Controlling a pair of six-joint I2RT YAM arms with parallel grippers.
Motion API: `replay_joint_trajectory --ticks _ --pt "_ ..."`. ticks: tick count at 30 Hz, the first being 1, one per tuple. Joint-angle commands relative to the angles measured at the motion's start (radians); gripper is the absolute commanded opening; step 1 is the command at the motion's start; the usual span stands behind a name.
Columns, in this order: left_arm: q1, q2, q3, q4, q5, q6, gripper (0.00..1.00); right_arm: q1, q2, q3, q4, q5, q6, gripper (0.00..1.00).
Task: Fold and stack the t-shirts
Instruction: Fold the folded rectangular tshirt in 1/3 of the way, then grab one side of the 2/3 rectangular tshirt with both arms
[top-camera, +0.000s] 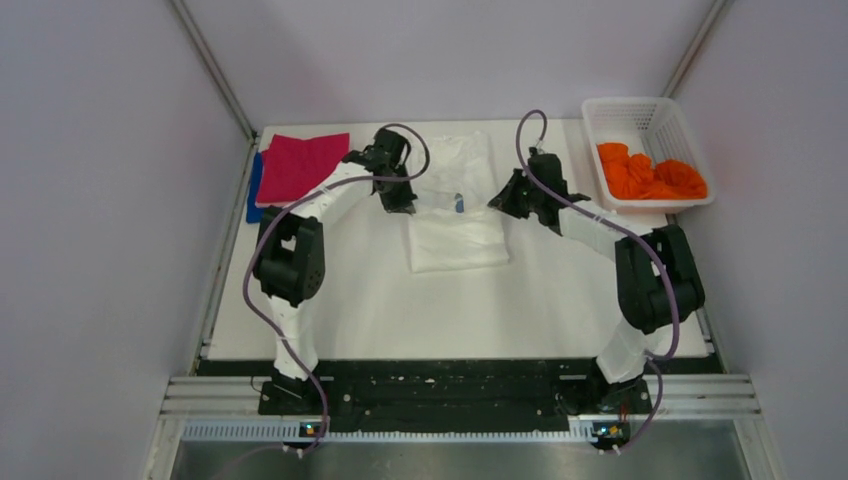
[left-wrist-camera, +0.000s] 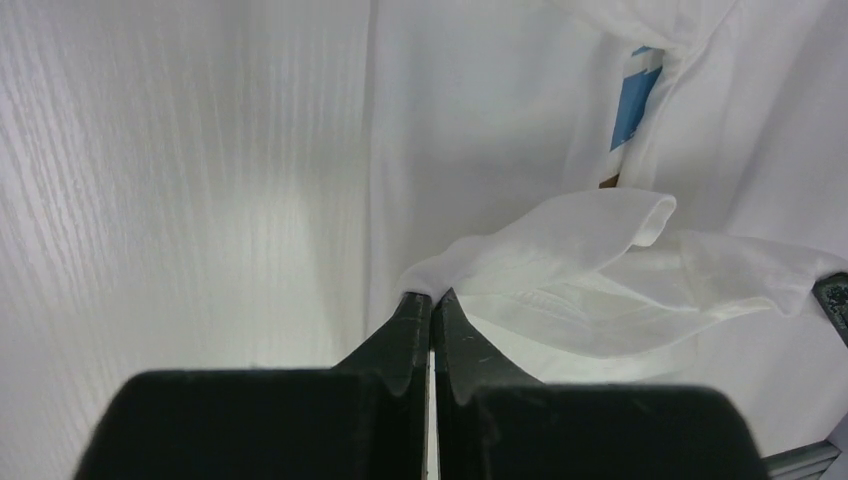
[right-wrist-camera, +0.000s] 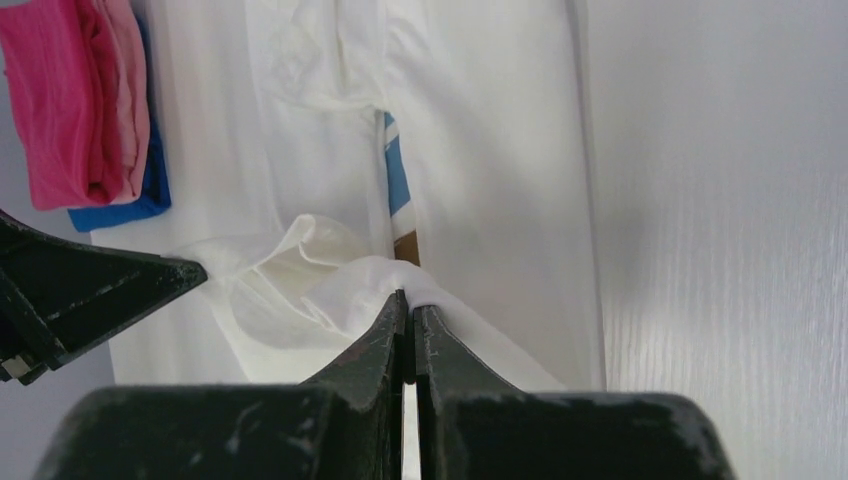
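Observation:
The white t-shirt (top-camera: 455, 225) lies as a rough rectangle in the middle of the table, its blue-and-brown print (top-camera: 459, 202) showing. My left gripper (top-camera: 402, 203) is shut on the shirt's left edge (left-wrist-camera: 560, 270) and lifts it. My right gripper (top-camera: 503, 205) is shut on its right edge (right-wrist-camera: 330, 265) and lifts it too. The print also shows in the left wrist view (left-wrist-camera: 633, 105) and the right wrist view (right-wrist-camera: 396, 185). A folded magenta t-shirt (top-camera: 300, 165) lies on a blue one (top-camera: 254, 190) at the back left. An orange t-shirt (top-camera: 650, 175) is bunched in the basket.
The white plastic lattice basket (top-camera: 600, 115) stands at the back right corner. The magenta and blue stack shows in the right wrist view (right-wrist-camera: 95, 110). The left gripper's finger (right-wrist-camera: 90, 290) shows at the left of that view. Grey walls close in the table.

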Motion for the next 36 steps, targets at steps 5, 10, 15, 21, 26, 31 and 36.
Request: replay_joint_trajectory --ticks 5,10,15,21,26,31,36 --pt "0.034 0.120 0.145 0.017 0.076 0.061 0.05 -0.051 0.163 0.129 0.099 -0.055 -0.025 0.00" --pt "0.067 0.175 0.212 0.035 0.104 0.067 0.29 -0.086 0.237 0.201 0.112 -0.070 -0.035 0.11" --pt "0.094 0.167 0.281 -0.006 0.112 0.101 0.80 -0.093 0.203 0.231 0.059 -0.040 -0.095 0.64" --pt "0.091 -0.067 -0.003 0.100 0.154 0.075 0.99 -0.089 0.016 0.049 0.042 -0.032 -0.113 0.96" --pt "0.045 -0.239 -0.316 0.171 0.176 0.030 0.99 -0.070 -0.177 -0.207 0.074 -0.061 -0.072 0.95" --pt "0.011 -0.300 -0.522 0.264 0.199 -0.024 0.91 -0.056 -0.249 -0.332 0.049 -0.049 -0.048 0.93" --pt "0.004 -0.242 -0.539 0.302 0.198 -0.054 0.74 -0.036 -0.190 -0.342 0.085 -0.052 -0.036 0.74"
